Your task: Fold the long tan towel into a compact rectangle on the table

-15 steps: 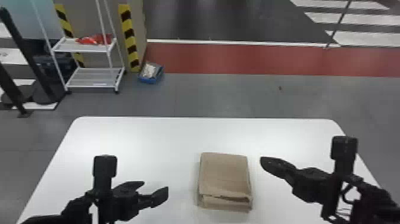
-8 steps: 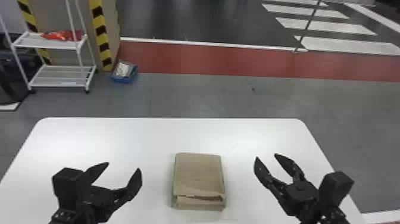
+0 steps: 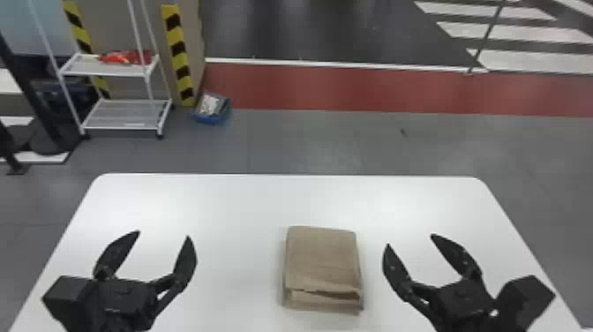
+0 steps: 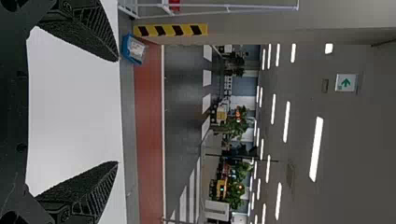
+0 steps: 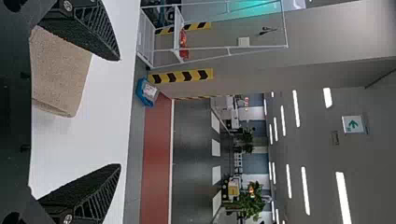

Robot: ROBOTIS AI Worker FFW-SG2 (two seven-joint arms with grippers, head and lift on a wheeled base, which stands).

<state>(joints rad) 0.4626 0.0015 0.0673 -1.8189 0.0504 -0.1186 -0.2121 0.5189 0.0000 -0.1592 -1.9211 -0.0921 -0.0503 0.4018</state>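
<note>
Tan towel [image 3: 322, 258] lay folded into a compact rectangle on the tabletop [image 3: 212, 207]

The towel sat near the middle of the white tabletop, a touch to the right, well apart from the far edge. Its upper face was fairly flat; along the side toward the robot the layers showed stacked, with a ragged dark crease running between them (not the neatest edge, but the shape was squared).

The left pincer [image 3: 163, 234] stood to the left of the towel, well apart from it, its fingers spread wide and nothing between them. The right pincer [image 3: 410, 240] stood to the right, nearer the cloth yet not touching it, also wide open and holding nothing. In the right wrist view, part of the towel showed behind one finger [image 5: 93, 30].

Beyond the tabletop, a blue container [image 3: 211, 119] rested on the floor, with something whitish [image 3: 209, 105] inside it. Just beside it, to the left, stood a white two-shelf rack [image 3: 121, 128], its upper shelf [image 3: 103, 70] carrying a crumpled-looking red item [image 3: 128, 57].
</note>
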